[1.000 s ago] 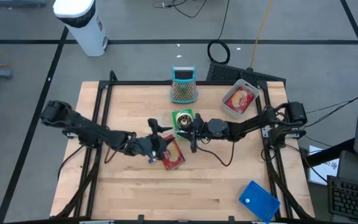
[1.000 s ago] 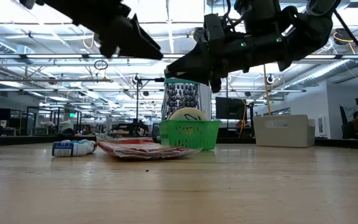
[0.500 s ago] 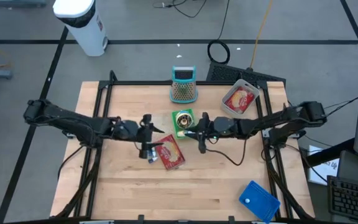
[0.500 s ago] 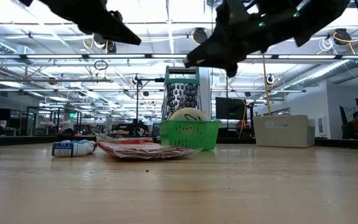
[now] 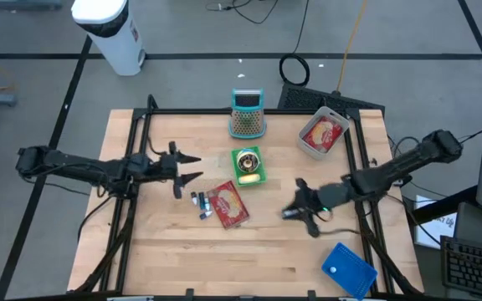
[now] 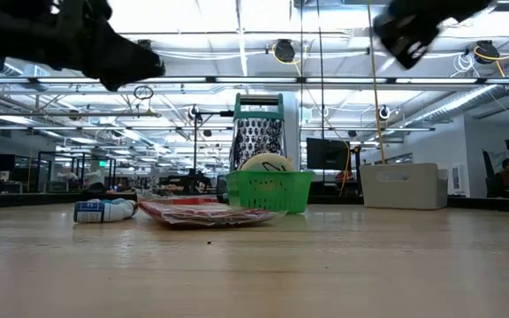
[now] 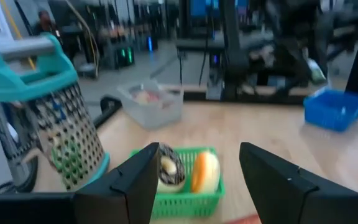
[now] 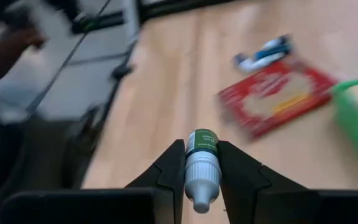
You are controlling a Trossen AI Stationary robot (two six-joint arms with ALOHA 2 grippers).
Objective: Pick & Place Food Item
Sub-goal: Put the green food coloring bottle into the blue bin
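A green basket (image 5: 248, 165) holding a ring-shaped piece and a rounded orange piece (image 7: 205, 172) stands at the table's middle. A red packet (image 5: 228, 206) and several small tubes (image 5: 199, 201) lie flat just nearer. My left gripper (image 5: 192, 167) hovers open left of the basket, pointing level at it, with nothing between its fingers (image 7: 135, 180). My right gripper (image 5: 291, 211) is up off the table toward the near right of the basket, shut on a small green-and-white bottle (image 8: 201, 168). My right gripper pinches the small bottle between its two fingers, on the bottle's opposite sides (image 8: 202, 163) where green meets white. The bottle lies along the fingers, green end pointing away from the wrist, white end toward it. It is lifted clear of the table.
A teal-handled grater (image 5: 246, 115) stands behind the basket. A clear tub (image 5: 323, 134) with a red packet in it sits at the far right, and a blue tray (image 5: 347, 269) at the near right corner. Bare wood lies along the near edge.
My left gripper has drawn back from the red packet toward the table's left edge, rolling as it went, and stays open. My right gripper has pulled away from the basket toward the near right and has risen.
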